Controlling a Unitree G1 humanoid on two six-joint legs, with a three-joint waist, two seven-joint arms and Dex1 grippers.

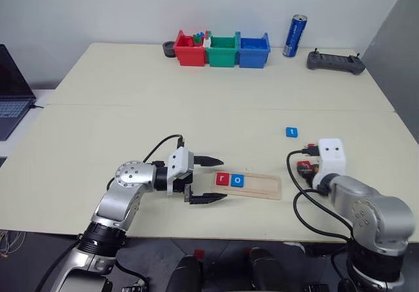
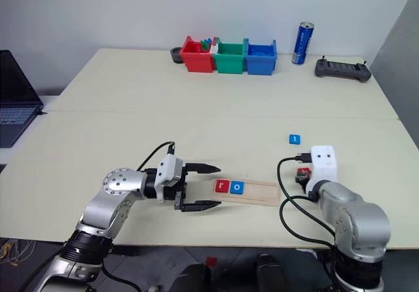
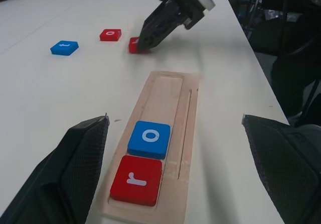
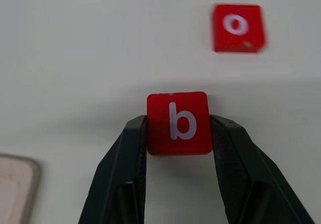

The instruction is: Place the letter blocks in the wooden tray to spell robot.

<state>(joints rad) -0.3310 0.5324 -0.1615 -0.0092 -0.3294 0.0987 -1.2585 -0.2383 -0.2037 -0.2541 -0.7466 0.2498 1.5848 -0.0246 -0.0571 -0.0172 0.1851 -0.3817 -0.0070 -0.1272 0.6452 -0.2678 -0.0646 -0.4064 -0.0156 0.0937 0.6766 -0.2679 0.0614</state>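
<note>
wooden tray (image 3: 186, 133): pale unpainted wood, matt, faint grain
red r block (image 3: 136, 179): smooth painted face, slight sheen, white letter
blue o block (image 3: 149, 138): same smooth, lightly glossy finish
red b block (image 4: 178, 122): smooth satin red
right gripper (image 4: 178, 133): 2 matt black plastic fingers, finely textured
left gripper (image 3: 175, 158): 2 black fingers, rough dotted pads
table (image 1: 131, 115): cream, matt, smooth
3 bins (image 1: 222, 50): glossy plastic
can (image 1: 294, 36): shiny blue metal
</note>
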